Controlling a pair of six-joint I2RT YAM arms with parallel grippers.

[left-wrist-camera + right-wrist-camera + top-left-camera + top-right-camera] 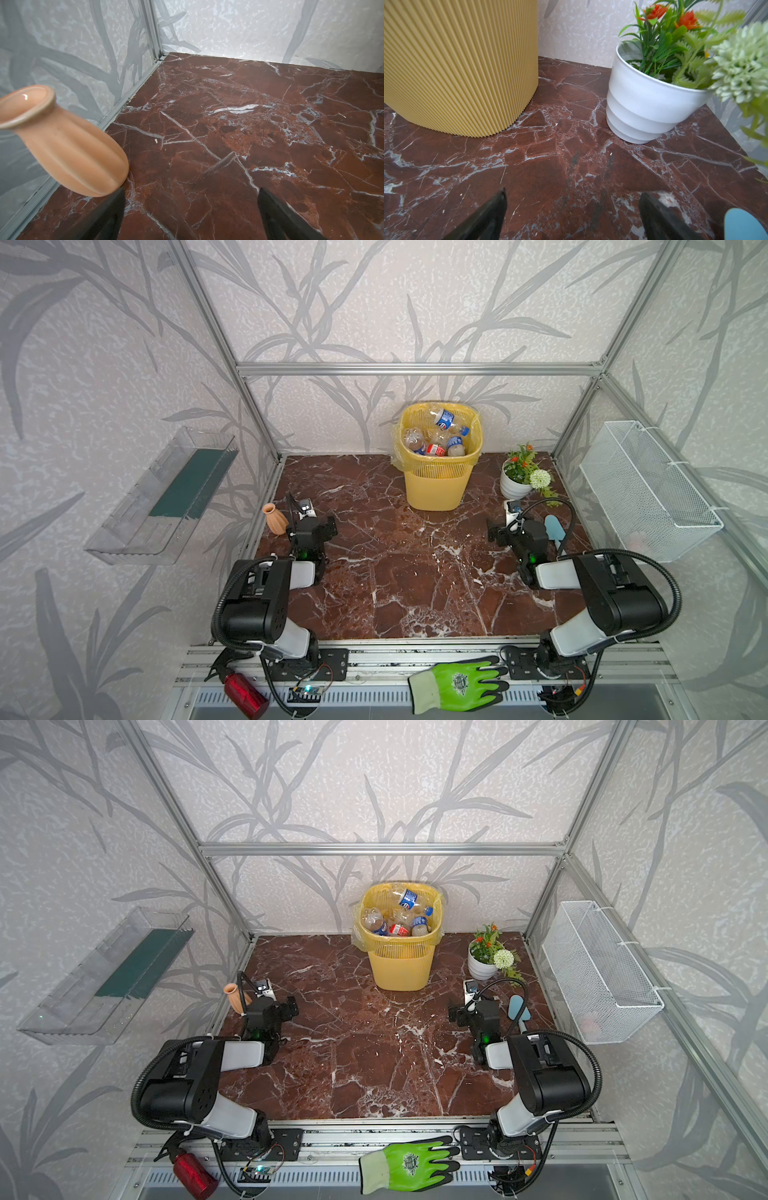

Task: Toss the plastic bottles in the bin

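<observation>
Finding one: the bin (436, 485) is a tall yellow slatted basket with a translucent yellow liner folded over its rim. It stands on the desk (415, 572) against the back wall, well ahead of both hands and between their lines of reach.

Finding two: the plastic bottles (445, 419) lie heaped inside the bin nearly to the rim. They are clear and crumpled, with blue caps and blue or red labels.

Finding three: the left hand (191, 190) is spread wide with bare desk between its fingers. An orange ribbed vase (62, 145) stands just beside its left finger. The right hand (572, 191) is likewise spread and carries nothing. The bin is ahead of it to its left, a white flowerpot (643, 108) ahead to its right, and a pale blue object (745, 224) close at its right finger (identity unclear).

Finding four: only the top views look into the bin mouth and show the bottles. The right wrist view gives just the bin's ribbed lower wall, and the left wrist view gives vase and desk.
</observation>
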